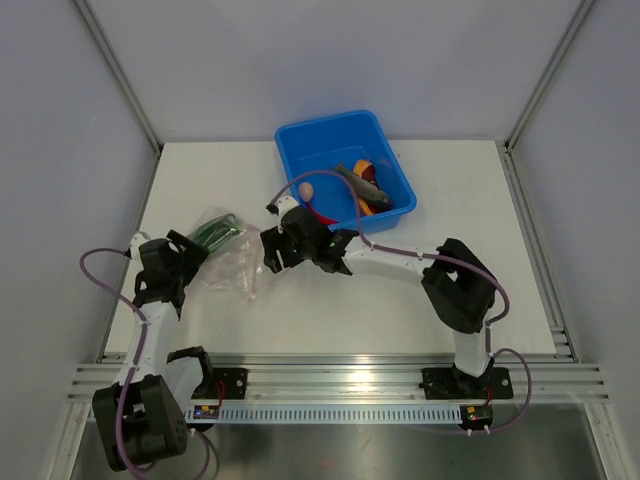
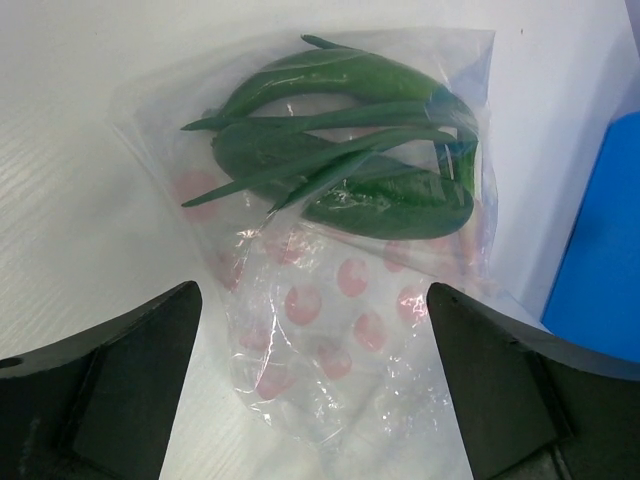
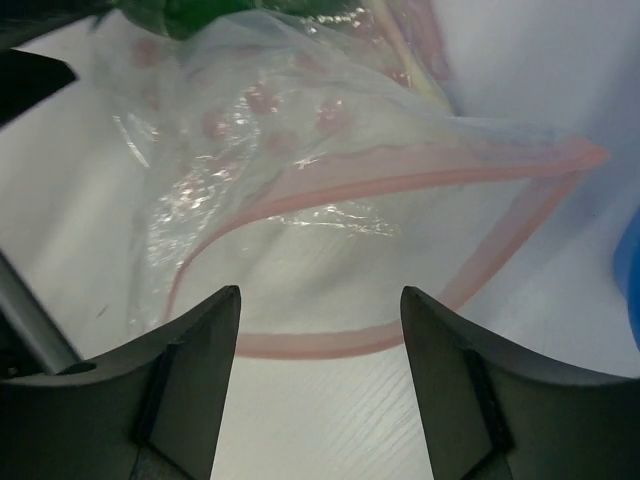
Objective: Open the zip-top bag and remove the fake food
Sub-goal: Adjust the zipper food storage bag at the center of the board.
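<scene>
The left gripper (image 1: pixel 190 247) sat spread wide and empty at the bag's left side, likely to pin it. One bag (image 1: pixel 228 258) lay on the table (image 1: pixel 420 290) between the arms, mouth gaping, about three green toy foods (image 2: pixel 350 140) inside. The right gripper (image 3: pixel 320 300), wide and empty, faced that mouth, apparently to reach in. One blue tub (image 1: pixel 300 135) behind held four toys: egg (image 1: pixel 306 190), fish (image 1: pixel 362 183), orange slice (image 1: pixel 365 163), red piece (image 1: pixel 322 214).

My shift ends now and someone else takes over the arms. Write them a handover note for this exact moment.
Left pincer: open, holding nothing, beside the bag.
Right pincer: open, holding nothing, facing the bag's mouth.
Bag: on the table, left of the tub, zip open.
Done: bag opened; the fish and other pieces lie in the tub.
Left: the green pieces are in the bag; take them out.
</scene>
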You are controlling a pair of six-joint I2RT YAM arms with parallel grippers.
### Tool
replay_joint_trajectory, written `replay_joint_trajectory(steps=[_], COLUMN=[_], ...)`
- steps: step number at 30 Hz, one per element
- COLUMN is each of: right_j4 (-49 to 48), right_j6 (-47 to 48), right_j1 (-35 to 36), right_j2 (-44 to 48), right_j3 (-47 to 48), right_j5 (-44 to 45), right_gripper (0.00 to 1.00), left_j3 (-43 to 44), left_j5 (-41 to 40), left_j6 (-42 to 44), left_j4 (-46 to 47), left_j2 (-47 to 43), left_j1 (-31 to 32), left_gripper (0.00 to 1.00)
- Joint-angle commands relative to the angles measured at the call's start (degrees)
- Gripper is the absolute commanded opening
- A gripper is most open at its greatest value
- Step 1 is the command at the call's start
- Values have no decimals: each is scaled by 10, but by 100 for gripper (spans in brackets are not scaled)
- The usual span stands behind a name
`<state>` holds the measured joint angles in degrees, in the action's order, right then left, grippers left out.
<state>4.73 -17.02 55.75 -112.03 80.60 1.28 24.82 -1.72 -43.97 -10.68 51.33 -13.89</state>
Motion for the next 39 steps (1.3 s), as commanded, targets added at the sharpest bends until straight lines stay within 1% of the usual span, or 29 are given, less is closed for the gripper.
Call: replay_joint_trajectory(steps=[1,3,4,6,8,11,14,20,21,24,25,27,28,30,32,36,39], right_j4=[-70,-82,-108,-136,-167,-144,-126,-127,-128,-125,-126,-129,-127,-121,-113,-66,-14], right_j6=[-36,-56,-63,-82,-121,-155,-168,-185,-181,-174,-173,-160,-157,-142,-131,-81,-63], right_j1=[-1,-1,-1,0,1,13,37,53,53,54,54,55,55,54,54,54,54], right_j2=[94,127,136,150,153,118,64,9,-2,-11,-9,1,6,24,37,75,96], right_j3=[-42,-81,-96,-131,-140,-111,-69,-33,-24,-12,-13,-20,-24,-34,-47,-60,-79], right_j5=[-56,-74,-84,-98,-118,-117,-84,-73,-81,-96,-99,-107,-107,-106,-100,-85,-59], right_gripper=[73,73,74,76,80,84,86,84,77,63,54,45,26,11,0,0,0], left_j3=[28,23,23,26,28,26,26,26,25,23,23,23,23,22,23,26,35], left_j5=[6,14,30,36,39,34,36,51,58,61,61,61,61,59,59,65,72], left_j6=[-16,-27,-35,-36,-37,-39,-41,-40,-41,-39,-38,-38,-38,-38,-38,-37,-3], left_j4=[28,40,43,48,49,45,38,31,32,30,29,29,29,29,28,29,24], left_j2=[28,45,50,60,66,60,47,35,34,31,32,30,30,31,32,38,47], left_j1=[-5,-8,-8,-10,-11,-14,-23,-33,-38,-44,-45,-48,-49,-50,-54,-55,-55], left_gripper=[99,99,99,99,99,99,99,99,99,99,99,99,99,99,99,99,99])
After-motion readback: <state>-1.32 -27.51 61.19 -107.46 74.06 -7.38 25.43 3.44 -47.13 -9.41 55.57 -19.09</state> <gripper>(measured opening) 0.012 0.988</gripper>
